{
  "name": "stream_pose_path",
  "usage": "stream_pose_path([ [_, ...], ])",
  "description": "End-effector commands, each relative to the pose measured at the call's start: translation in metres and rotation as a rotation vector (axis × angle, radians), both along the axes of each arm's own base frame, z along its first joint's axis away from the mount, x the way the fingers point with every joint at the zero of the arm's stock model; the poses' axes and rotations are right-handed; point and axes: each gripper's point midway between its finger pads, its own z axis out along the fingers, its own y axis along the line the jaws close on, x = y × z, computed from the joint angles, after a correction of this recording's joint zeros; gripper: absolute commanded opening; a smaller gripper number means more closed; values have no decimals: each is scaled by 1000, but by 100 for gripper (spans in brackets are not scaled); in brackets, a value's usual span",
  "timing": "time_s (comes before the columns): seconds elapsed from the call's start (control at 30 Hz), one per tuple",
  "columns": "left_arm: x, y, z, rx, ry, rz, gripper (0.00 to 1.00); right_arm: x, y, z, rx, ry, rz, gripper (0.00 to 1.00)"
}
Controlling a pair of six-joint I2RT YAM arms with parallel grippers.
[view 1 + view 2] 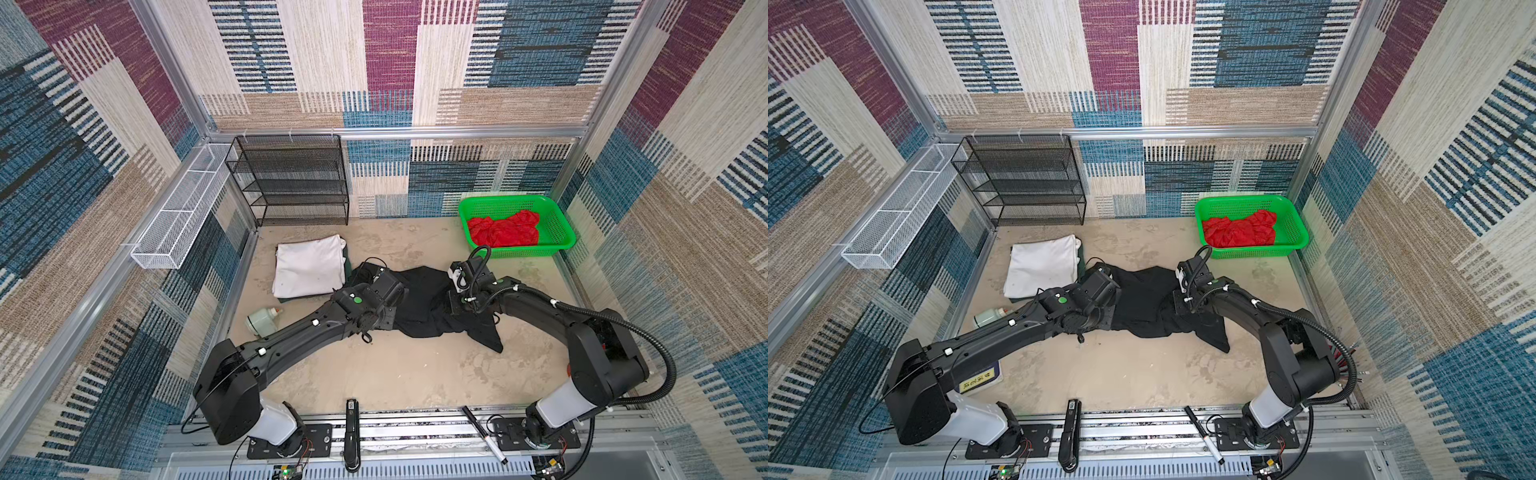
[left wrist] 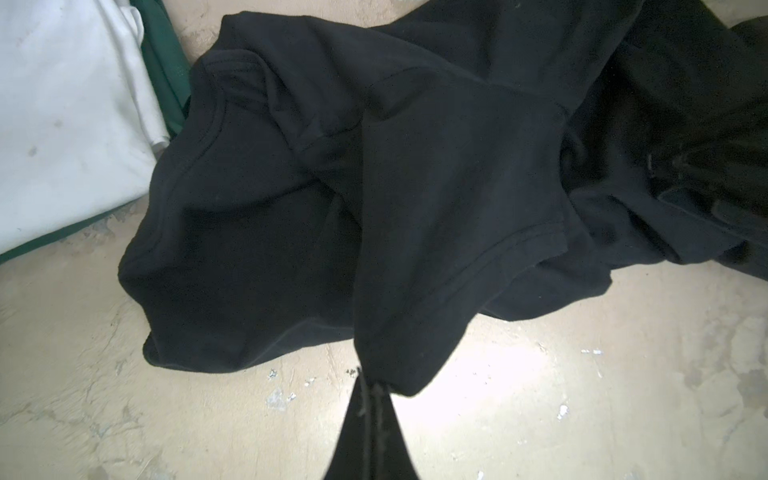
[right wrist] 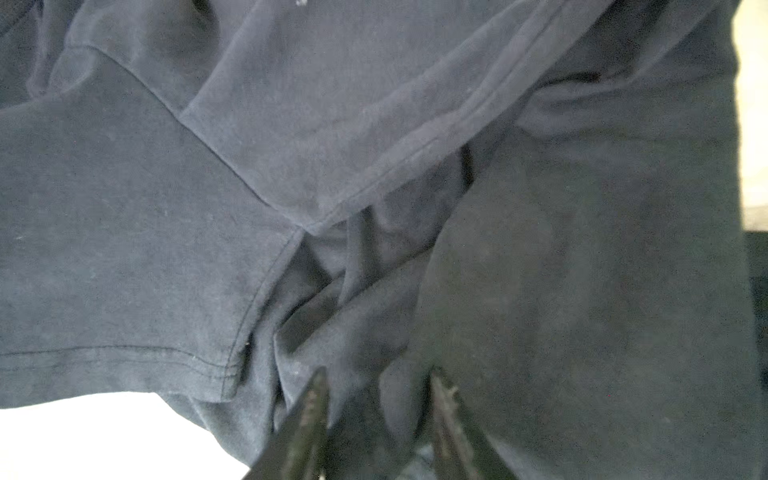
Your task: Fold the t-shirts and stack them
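Black t-shirt [image 1: 419, 299] lies crumpled on the table, front-left of the green basket [image 1: 515, 200]. White t-shirt [image 1: 309, 266] is folded on top of the dark green t-shirt [image 2: 164, 66], far left of the basket. Red t-shirt [image 1: 503, 230] is bunched inside the basket. Left gripper [image 2: 371, 384] is clamped on a corner of the black t-shirt, on the end away from the basket. Right gripper [image 3: 377, 376] has its jaws apart astride a fold at the end nearer the basket.

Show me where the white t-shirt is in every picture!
In a top view: the white t-shirt lies folded, left of the black t-shirt.
In a top view: same spot.
Left wrist view: at the picture's edge.
Right wrist view: not in it.
Shared landmark: the black t-shirt, seen in every view.
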Motion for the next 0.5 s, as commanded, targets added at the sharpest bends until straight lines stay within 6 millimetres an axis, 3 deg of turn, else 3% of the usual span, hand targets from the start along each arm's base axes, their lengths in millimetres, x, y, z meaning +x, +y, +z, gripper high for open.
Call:
stream_pose_path([
  [0.0,0,0,0,-19,1,14,0,3,0,9,0,-21,-10,26],
  [0.1,1,1,7,-26,-19,18,0,3,0,23,12,-45,-3,0],
  [0.23,12,8,44,-32,-104,26,0,6,-8,68,-14,-119,-24,0],
  [0.37,30,28,112,-36,-273,56,0,7,-41,133,-129,-229,-100,0],
  [0.47,36,49,164,-57,-393,84,0,4,-67,160,-214,-260,-178,0],
])
